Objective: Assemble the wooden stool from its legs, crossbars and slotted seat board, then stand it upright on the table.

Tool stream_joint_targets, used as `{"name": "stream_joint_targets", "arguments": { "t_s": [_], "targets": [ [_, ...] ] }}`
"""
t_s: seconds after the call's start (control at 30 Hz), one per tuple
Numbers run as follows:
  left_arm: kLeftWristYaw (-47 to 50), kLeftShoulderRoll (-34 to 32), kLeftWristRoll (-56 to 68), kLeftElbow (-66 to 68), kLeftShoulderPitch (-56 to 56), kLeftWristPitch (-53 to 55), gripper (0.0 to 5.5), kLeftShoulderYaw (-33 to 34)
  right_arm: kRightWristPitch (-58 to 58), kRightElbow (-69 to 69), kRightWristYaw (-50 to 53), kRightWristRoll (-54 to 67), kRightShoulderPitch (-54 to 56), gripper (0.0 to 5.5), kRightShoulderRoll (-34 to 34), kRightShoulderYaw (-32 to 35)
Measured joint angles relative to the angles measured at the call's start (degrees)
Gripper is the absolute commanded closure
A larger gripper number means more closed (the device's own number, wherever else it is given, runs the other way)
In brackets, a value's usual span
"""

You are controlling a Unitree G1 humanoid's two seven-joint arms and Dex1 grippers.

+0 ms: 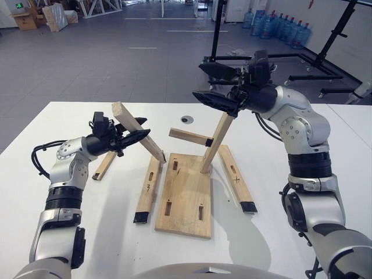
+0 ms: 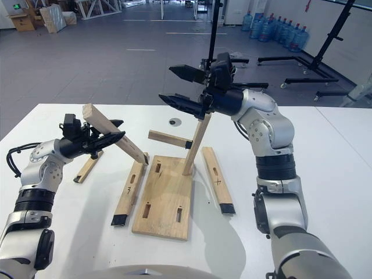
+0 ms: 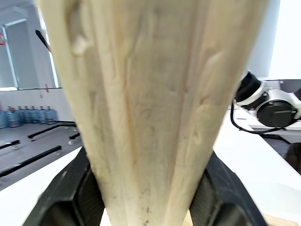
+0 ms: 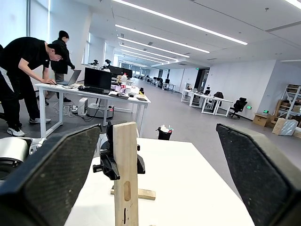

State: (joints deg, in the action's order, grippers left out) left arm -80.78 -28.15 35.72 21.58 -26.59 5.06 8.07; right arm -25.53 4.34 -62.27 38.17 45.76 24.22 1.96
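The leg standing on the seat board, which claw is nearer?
Right. The right claw is open above the standing leg's top; the left claw, shut on another wooden piece, is off to its left.

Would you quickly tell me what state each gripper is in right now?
Left gripper: closed on a wooden leg, held tilted in the air.
Right gripper: open, holding nothing, near the top of the upright leg.
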Motion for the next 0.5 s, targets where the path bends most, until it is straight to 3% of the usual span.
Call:
{"name": "stream_joint_targets", "arguments": {
  "t_s": [0.5],
  "targets": [
    [-1.57,2.90,-2.53,-0.32,0.03,-2.75,3.47,-1.78,-0.79,5.32,-2.95,-0.15,5.54,1.00,1.24,1.00]
  ]
}}
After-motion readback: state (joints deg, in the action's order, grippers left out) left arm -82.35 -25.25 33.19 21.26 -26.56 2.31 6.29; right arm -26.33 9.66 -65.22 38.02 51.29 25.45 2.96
